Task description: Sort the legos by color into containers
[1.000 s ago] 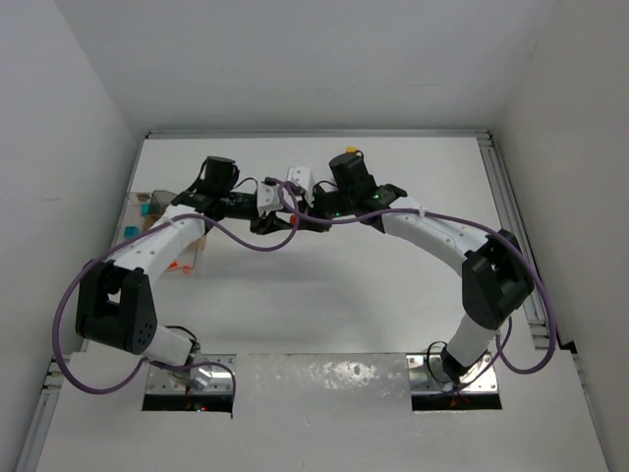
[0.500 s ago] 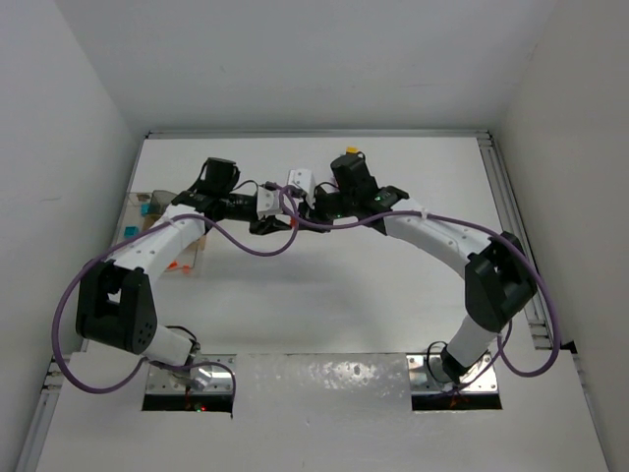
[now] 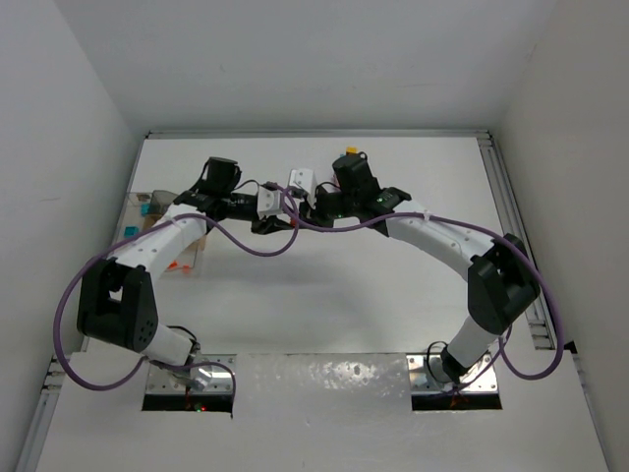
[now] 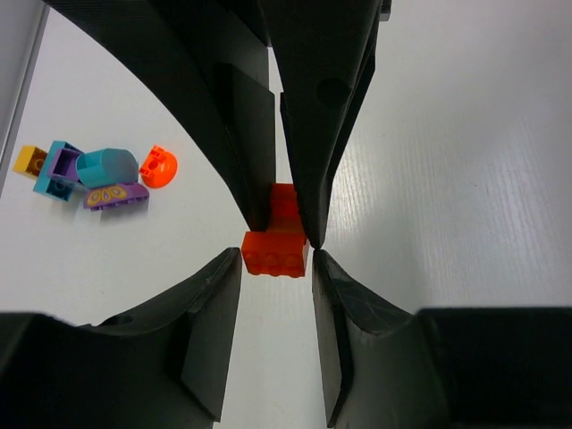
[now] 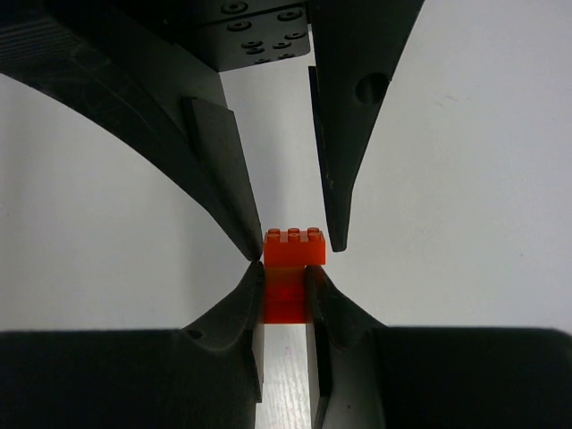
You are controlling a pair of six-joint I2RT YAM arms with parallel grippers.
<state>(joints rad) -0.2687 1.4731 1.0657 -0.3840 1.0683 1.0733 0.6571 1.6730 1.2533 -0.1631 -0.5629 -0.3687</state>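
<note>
Meeting over the table [image 3: 324,305], the left arm [image 3: 147,251] and right arm [image 3: 442,236] both have fingers on one orange brick stack [image 4: 277,234]. Likely reason: the two bricks are stuck together, so one arm anchors while the other pulls. It could be a handover instead, can't tell. The stack is lifted clear of the table.

The containers [image 3: 134,201] sit well left of the stack, partly under the left arm. A teal bit and an orange bit show inside; the compartment count is unreadable.

The right fingers [image 5: 228,344] are squeezed tight on the narrower brick [image 5: 286,299], with pads flat on both sides. The left fingers [image 4: 210,331] are narrowed to about the width of the wider brick [image 4: 275,253] and flank it. One tip touches and the other looks a hair off, so I cannot tell if the grip is firm.

The loose legos [image 4: 98,174] lie bunched on the table behind and to the right of the stack.

Counts:
- 2 arms
- 1 tray of containers
- 1 stack of 2 orange bricks
- 5 loose pieces: yellow brick [image 4: 29,159], teal-and-purple block [image 4: 58,170], teal cylinder [image 4: 107,167], purple plate [image 4: 116,195], orange round piece [image 4: 159,166]

Both stacked bricks are the same colour, so I'd judge they go in the same bin.
</note>
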